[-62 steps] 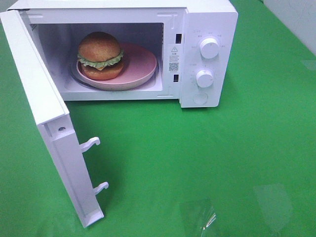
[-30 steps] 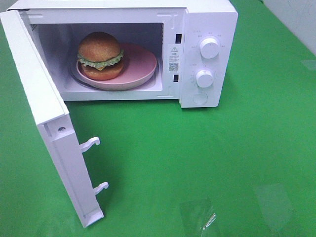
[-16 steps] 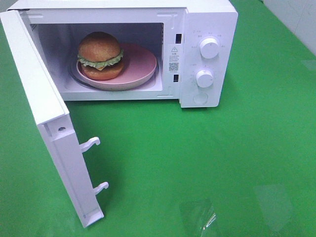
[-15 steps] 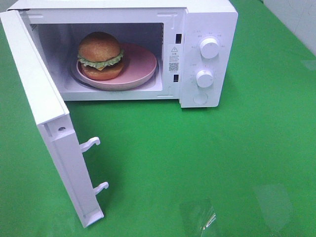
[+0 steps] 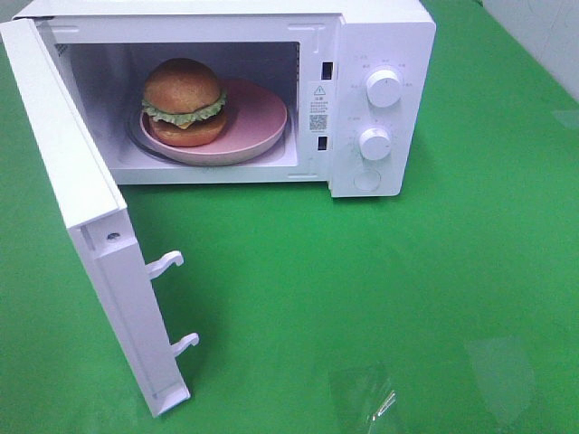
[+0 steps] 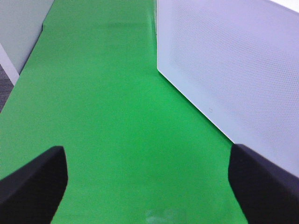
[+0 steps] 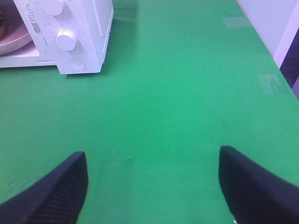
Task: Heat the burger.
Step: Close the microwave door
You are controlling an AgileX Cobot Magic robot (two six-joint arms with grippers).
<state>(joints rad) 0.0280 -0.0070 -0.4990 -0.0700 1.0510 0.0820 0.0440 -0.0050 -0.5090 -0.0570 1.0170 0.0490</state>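
Note:
The burger [image 5: 184,101], a glossy brown bun with a green lettuce frill, sits on a pink plate [image 5: 258,125] inside the white microwave [image 5: 384,36]. The microwave door [image 5: 86,217] stands swung wide open to the left. Neither gripper shows in the exterior high view. In the left wrist view my left gripper [image 6: 148,186] is open over bare green cloth, with the door's outer face [image 6: 238,70] beside it. My right gripper [image 7: 153,186] is open too, empty, some way in front of the microwave's control panel [image 7: 70,42].
Two white knobs [image 5: 384,88] and a round button [image 5: 367,180] sit on the panel at the microwave's right. Two latch hooks [image 5: 167,262] stick out of the door's edge. Green cloth [image 5: 380,289] covers the table; a white wall [image 7: 289,32] borders the right side.

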